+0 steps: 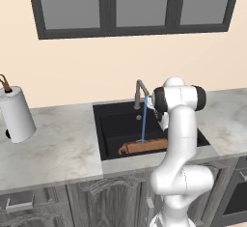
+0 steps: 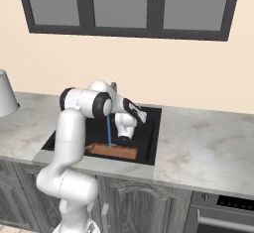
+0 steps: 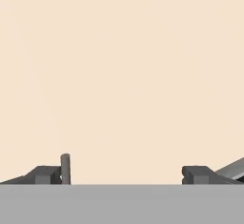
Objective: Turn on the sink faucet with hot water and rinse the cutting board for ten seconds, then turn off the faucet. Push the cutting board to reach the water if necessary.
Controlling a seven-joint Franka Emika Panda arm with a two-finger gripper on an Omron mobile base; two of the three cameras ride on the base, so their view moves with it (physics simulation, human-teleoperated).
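Note:
The grey sink faucet (image 1: 140,92) (image 2: 114,86) stands at the back rim of the black sink (image 1: 112,124) (image 2: 150,128). A thin blue stream of water (image 1: 144,124) (image 2: 109,130) falls from its spout onto the orange-brown cutting board (image 1: 144,147) (image 2: 113,151), which lies flat along the basin's front wall. My arm bends over the right half of the basin. In the hand view my gripper (image 3: 124,174) is open with nothing between its fingers and faces the bare beige wall. A slim grey rod (image 3: 65,169) stands just beside the left fingertip (image 3: 47,174).
A white paper towel roll (image 1: 17,115) (image 2: 5,95) stands on the marble counter (image 1: 53,148) to the left of the sink. More counter (image 2: 208,147) runs to the right, over an oven front (image 2: 223,217). A dark-framed window (image 1: 130,4) is above.

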